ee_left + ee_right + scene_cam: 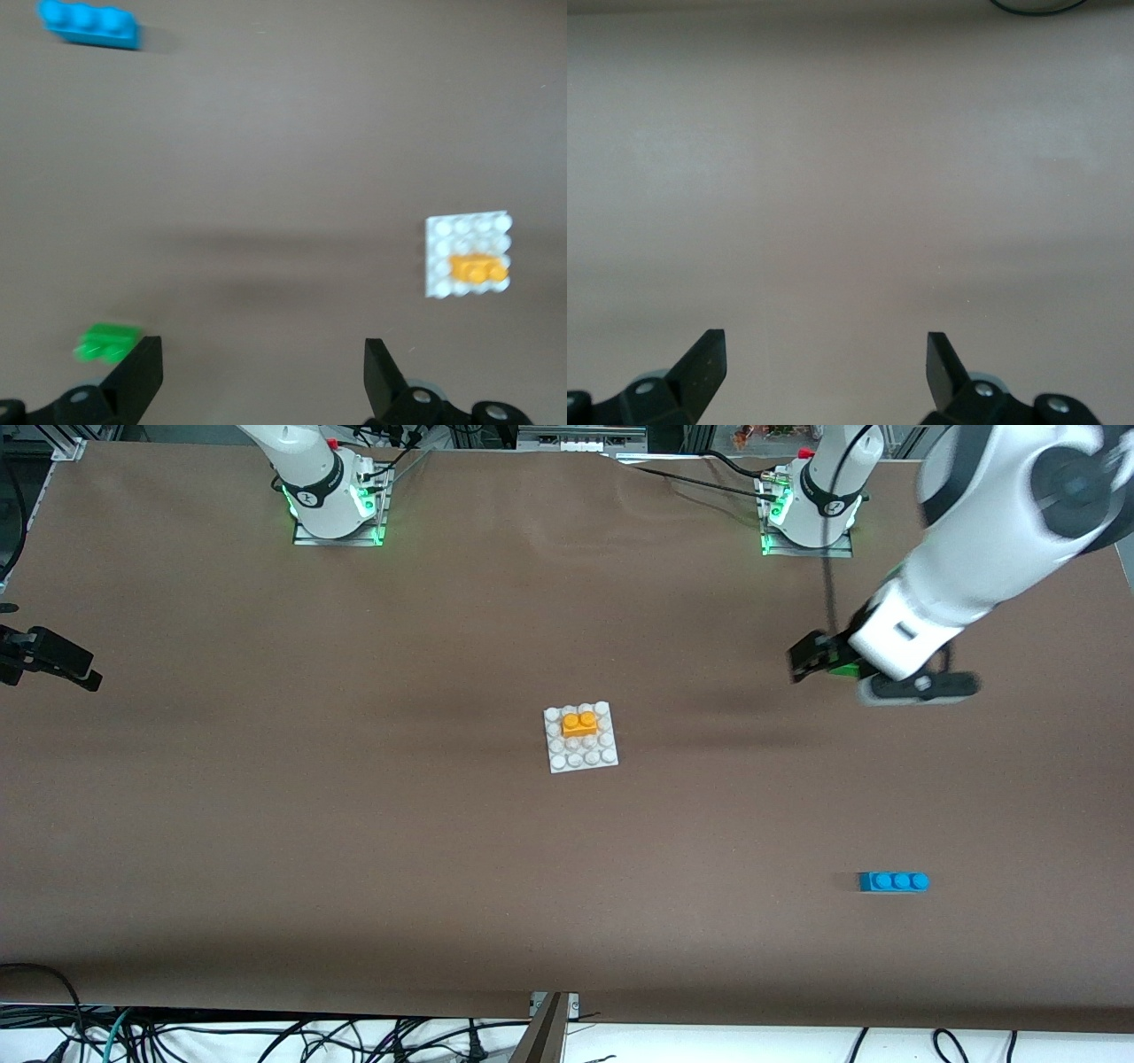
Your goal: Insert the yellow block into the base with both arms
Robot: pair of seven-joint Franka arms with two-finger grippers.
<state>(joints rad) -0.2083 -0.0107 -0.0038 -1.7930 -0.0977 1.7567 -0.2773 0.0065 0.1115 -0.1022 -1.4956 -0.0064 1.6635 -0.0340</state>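
The yellow block (578, 723) sits on the white studded base (580, 760) in the middle of the table, on the rows nearer the robots. Both also show in the left wrist view, the block (478, 268) on the base (461, 235). My left gripper (819, 657) hangs open and empty over the table toward the left arm's end, apart from the base; its open jaws show in the left wrist view (263, 372). My right gripper (53, 660) is open and empty at the right arm's end of the table; its wrist view (824, 363) shows only bare table.
A green two-stud brick (846, 670) lies just beside the left gripper, outside its fingers (106, 343). A blue three-stud brick (893, 881) lies nearer the front camera at the left arm's end, also in the left wrist view (89, 24).
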